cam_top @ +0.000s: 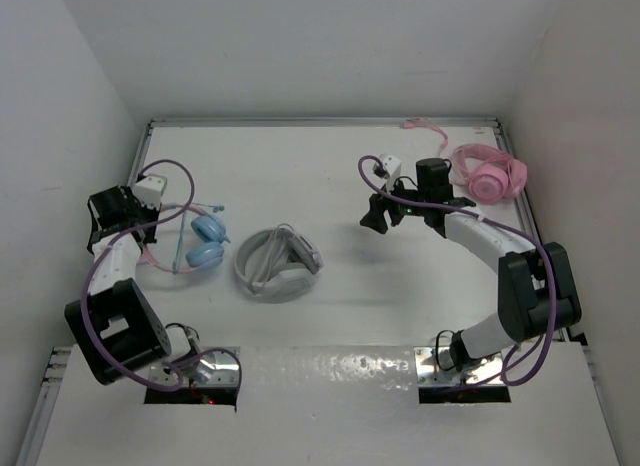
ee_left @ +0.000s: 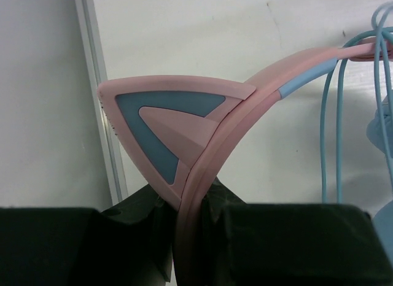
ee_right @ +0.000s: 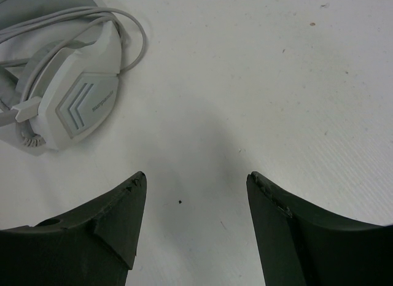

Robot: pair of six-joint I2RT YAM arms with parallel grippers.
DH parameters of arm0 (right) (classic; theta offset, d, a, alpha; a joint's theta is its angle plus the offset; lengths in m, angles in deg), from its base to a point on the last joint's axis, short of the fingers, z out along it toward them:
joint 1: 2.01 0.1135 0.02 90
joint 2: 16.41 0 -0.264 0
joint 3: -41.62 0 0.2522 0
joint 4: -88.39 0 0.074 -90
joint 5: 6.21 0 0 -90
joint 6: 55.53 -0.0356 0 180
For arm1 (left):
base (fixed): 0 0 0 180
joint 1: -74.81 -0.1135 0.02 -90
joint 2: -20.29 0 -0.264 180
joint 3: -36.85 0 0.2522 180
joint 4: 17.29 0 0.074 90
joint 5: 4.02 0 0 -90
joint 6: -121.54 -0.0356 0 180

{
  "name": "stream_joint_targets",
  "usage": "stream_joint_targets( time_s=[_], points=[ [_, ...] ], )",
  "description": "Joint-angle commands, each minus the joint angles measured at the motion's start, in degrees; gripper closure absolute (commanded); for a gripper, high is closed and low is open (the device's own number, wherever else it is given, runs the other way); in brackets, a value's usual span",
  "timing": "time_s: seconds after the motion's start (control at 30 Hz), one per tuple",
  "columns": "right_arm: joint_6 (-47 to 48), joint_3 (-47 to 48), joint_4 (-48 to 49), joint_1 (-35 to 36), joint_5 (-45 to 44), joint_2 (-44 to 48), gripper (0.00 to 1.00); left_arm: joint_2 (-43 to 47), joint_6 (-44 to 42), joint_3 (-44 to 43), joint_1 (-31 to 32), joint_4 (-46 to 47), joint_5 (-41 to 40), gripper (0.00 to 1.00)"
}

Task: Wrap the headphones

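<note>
At nine o'clock on the counter (cam_top: 380,306) the left hand (ee_left: 190,206) is pinching the headphones (cam_top: 206,254) by the pink headband (ee_left: 209,157). The right hand (ee_right: 196,188) is hovering spread and empty. The cable (ee_left: 331,132) is looped round the headband, so wrapping seems finished.

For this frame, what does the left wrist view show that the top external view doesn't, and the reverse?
Only the left wrist view shows the grip itself: the left gripper shut on the headphones at the pink headband, beside a cat ear with a blue inset. Only the top external view shows the white-grey headphones mid-table, the all-pink headphones at the far right, and the right gripper open, holding nothing. Both show the headphones, their thin blue cable and the white table.
</note>
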Motion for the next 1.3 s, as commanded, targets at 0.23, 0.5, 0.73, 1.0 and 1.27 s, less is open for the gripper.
stream_joint_targets(
  time_s=[0.23,0.5,0.73,1.0,1.27],
  points=[
    [1.71,0.29,0.69,0.17,-0.47,1.25,0.34,-0.41,-0.95,2.79,-2.02,1.68,5.09,1.00],
    [1.98,1.17,-1.59,0.17,-0.74,0.02,0.34,-6.30,0.55,2.70,-3.35,5.99,9.47,1.00],
    [2.07,1.17,-1.77,0.26,-0.83,-0.51,0.34,-8.85,0.02,2.52,-3.43,6.43,11.86,1.00],
    [1.98,1.17,-1.95,0.26,-1.00,-0.86,0.34,-18.07,5.55,-2.47,-3.43,8.71,11.16,0.94],
    [1.98,1.44,-3.00,0.26,-1.09,-0.78,0.34,-25.91,8.37,-7.32,-3.34,9.15,8.70,0.56]
  ],
)
